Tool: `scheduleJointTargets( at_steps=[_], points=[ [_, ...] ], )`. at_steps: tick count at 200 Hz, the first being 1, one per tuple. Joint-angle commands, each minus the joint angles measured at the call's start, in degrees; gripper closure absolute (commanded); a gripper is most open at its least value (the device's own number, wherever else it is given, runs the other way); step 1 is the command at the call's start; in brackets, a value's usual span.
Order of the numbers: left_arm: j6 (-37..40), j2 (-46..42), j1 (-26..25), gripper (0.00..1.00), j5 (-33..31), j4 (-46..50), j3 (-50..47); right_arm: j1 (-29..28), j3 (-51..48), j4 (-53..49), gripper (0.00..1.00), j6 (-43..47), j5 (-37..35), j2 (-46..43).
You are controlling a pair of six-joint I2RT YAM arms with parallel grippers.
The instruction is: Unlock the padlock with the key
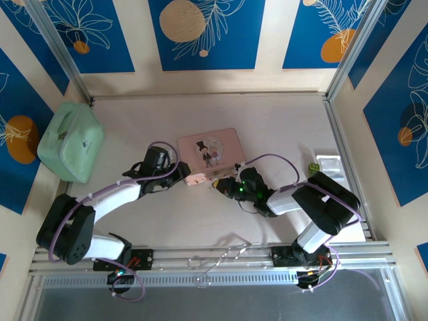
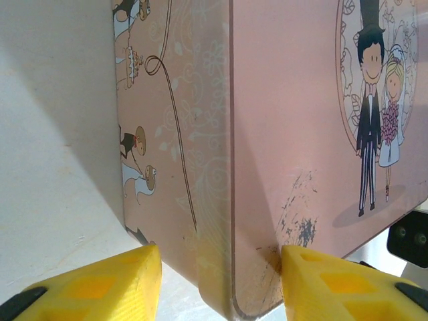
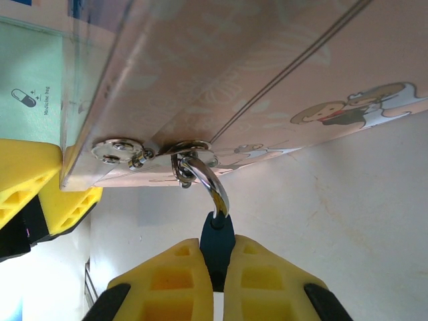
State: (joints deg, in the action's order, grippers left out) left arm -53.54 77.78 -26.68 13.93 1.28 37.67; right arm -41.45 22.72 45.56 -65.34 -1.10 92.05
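- The padlock [image 3: 217, 231] sits at the near front edge of the pink tin [image 3: 267, 80]. Your right wrist view shows its dark teal body hanging just below the tin's front wall.
- Its silver shackle [image 3: 212, 187] curves up through the ring of the tin's metal clasp [image 3: 190, 150], so lock and tin are linked.
- Your right pincer [image 3: 217, 267] is narrow, its 2 yellow fingers [image 3: 174, 274] pressed on either side of the padlock's body.
- Seen from above, that pincer meets the middle of the tin's near side, with the arm reaching in from the right.
- Your left pincer [image 2: 221, 267] stands wide, with the tin's near left corner between its 2 fingers. One finger [image 2: 100, 281] lies beside the side wall, the other [image 2: 334, 277] up against the illustrated lid.
- The lid shows a cartoon bride and groom [image 2: 378, 127], and scuffed paint [image 2: 297, 221] marks it close to that corner.
- The tin lies flat near the middle of the pale table [image 1: 281, 127].
- A mint-green case [image 1: 70, 142] rests well apart at the table's left edge, against the wall.
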Motion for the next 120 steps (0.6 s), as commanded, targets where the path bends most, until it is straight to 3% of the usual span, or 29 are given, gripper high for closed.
scheduleJointTargets(
  at_steps=[1,120],
  points=[
    [1.88,2.28,2.10,0.51,-2.48,5.52,-0.38,-0.56,-0.71,1.04,1.00,-0.77,-1.08,-1.08],
    [4.84,2.82,3.47,0.52,-2.68,7.83,0.85,-0.91,-0.42,-2.47,1.00,0.17,-2.68,-2.31]
  ],
)
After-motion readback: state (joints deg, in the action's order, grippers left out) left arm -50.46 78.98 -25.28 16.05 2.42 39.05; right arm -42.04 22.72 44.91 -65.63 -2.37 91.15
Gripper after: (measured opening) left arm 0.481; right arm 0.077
